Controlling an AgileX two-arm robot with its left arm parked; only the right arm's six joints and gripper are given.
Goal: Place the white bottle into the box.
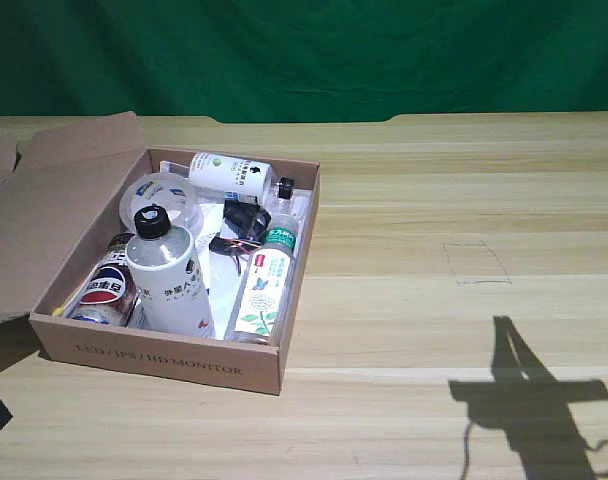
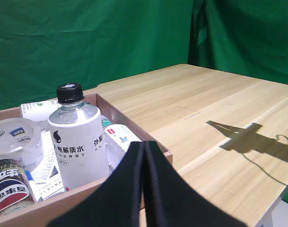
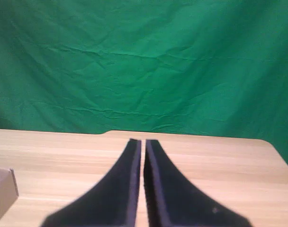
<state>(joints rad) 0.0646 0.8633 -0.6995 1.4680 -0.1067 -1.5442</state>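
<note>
**One box, three bottles, one can, one roll of tape**

One cardboard box [image 1: 164, 360] sits on one wooden table [image 1: 434, 200]. Inside it are three bottles: one plump white bottle [image 1: 167, 270] with a black cap, one smaller white bottle [image 1: 229, 174] lying on its side, and one slim clear bottle [image 1: 265, 285] with a green-and-white label. There is one can [image 1: 106, 290], one roll of clear tape [image 1: 160, 200], and one small black item [image 1: 242, 218] that cannot be identified. One pencilled square [image 1: 476, 263] marks the tabletop.
</note>
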